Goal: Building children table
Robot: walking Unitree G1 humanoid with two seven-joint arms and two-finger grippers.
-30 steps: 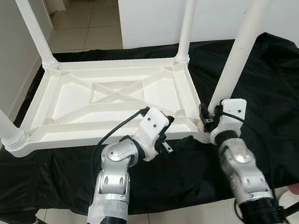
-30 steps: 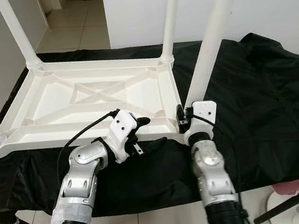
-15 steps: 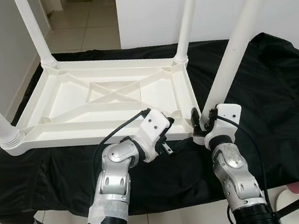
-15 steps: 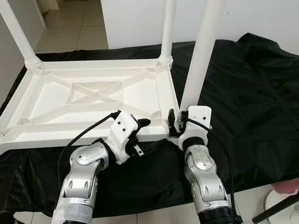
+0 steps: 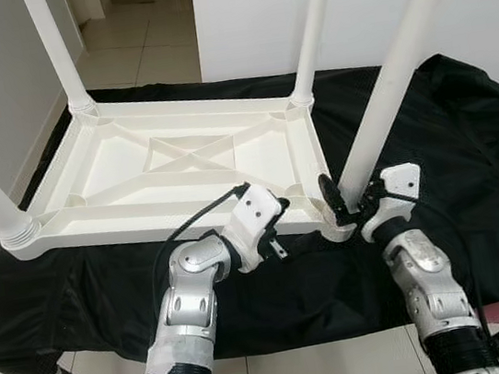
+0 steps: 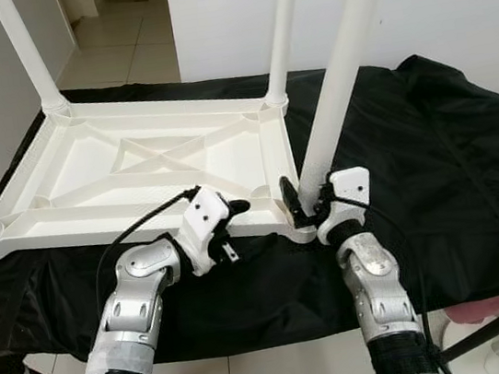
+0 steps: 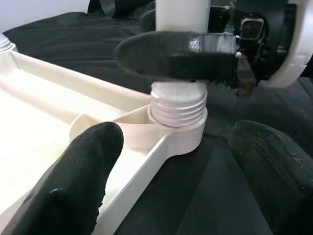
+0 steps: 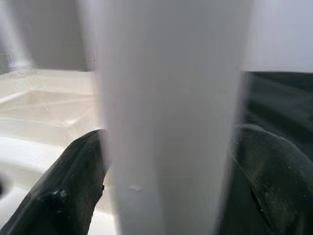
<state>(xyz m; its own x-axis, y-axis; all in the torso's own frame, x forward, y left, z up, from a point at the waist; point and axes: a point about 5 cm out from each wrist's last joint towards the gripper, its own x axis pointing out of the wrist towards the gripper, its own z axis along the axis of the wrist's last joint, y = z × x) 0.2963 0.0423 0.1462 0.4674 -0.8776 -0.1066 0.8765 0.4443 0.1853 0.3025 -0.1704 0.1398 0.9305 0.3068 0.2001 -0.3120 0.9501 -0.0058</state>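
A white plastic children's table (image 5: 125,163) lies upside down on a black cloth (image 5: 467,147). Three legs stand up from its corners. The fourth leg (image 5: 393,83) stands at the near right corner, its threaded base (image 7: 178,105) sitting in the corner socket (image 7: 181,134). My right gripper (image 5: 351,196) is open around this leg just above the threads, one finger on each side (image 8: 63,191). My left gripper (image 5: 284,224) is open at the table's front rim, just left of that corner, with nothing between its fingers (image 7: 78,181).
The cloth-covered surface extends to the right of the table. A white wall (image 5: 243,11) stands behind and a tiled doorway (image 5: 140,35) lies at the back left. A pink object (image 6: 490,309) lies on the floor at the bottom right.
My right forearm has swung to the right and its gripper has turned around the leg's base. The left arm has stayed in place.
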